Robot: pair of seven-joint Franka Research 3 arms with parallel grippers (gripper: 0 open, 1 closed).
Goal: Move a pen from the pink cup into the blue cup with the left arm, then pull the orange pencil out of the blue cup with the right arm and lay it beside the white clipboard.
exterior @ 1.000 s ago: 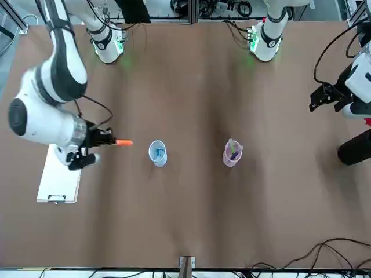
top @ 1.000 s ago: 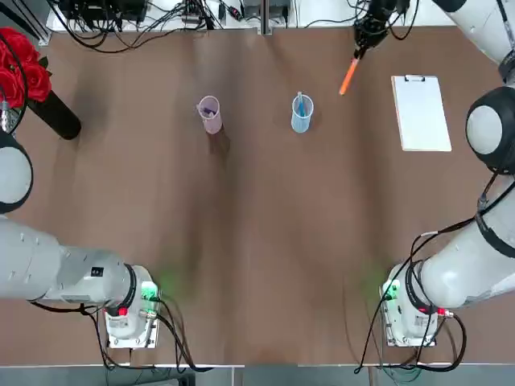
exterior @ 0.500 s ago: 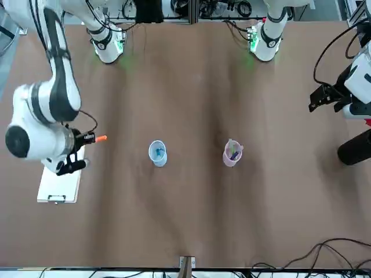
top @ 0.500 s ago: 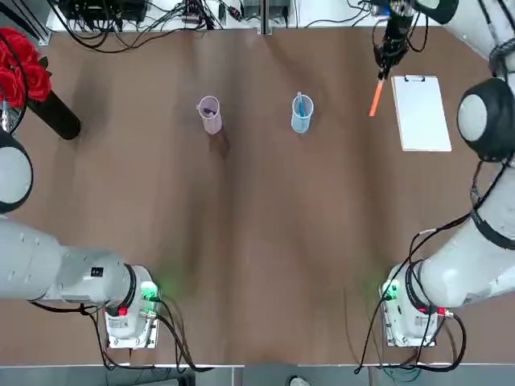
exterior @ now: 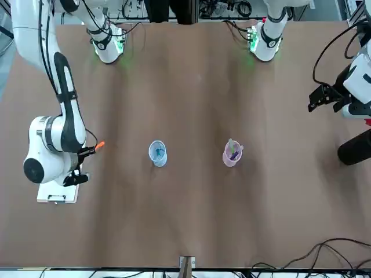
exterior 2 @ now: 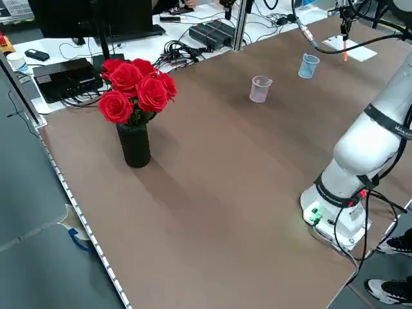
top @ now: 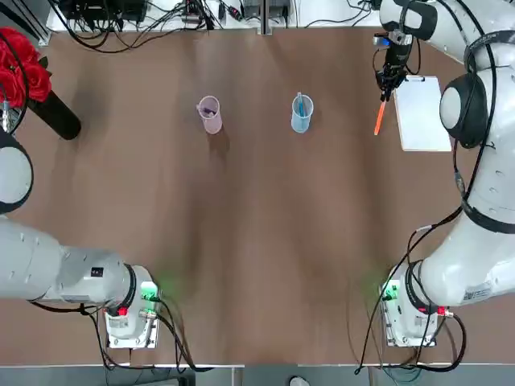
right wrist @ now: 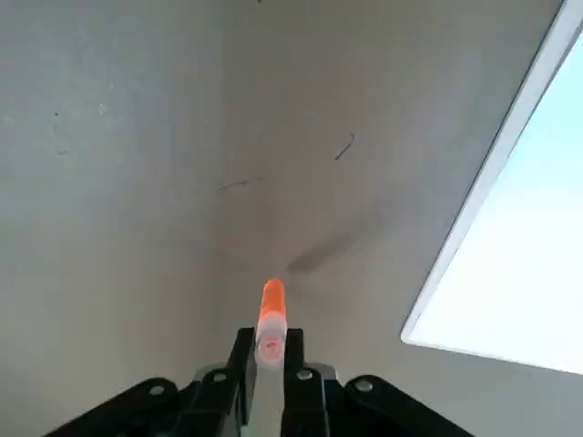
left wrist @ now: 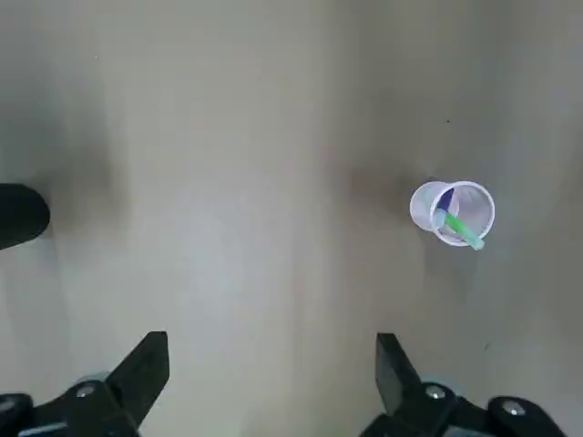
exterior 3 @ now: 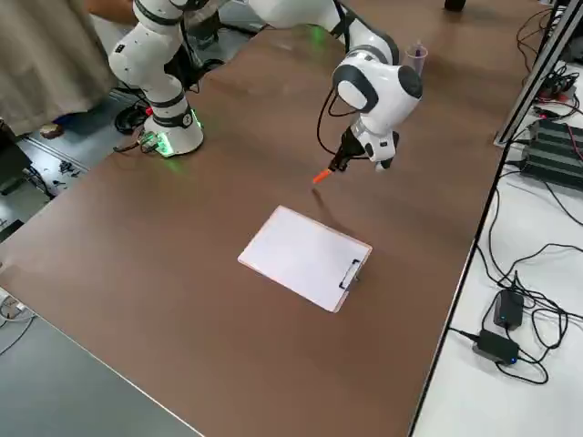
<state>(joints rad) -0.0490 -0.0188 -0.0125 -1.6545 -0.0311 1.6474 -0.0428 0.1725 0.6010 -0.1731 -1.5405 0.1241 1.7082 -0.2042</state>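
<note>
While the right gripper sits at the upper right of the top view, its fingers are clamped on the orange pencil, which hangs tip-down over the table just beside the left edge of the white clipboard. Blue cup stands upper middle, with the pink cup to its left. The left gripper is parked, fingers wide apart, holding nothing, at the far right of the front view.
</note>
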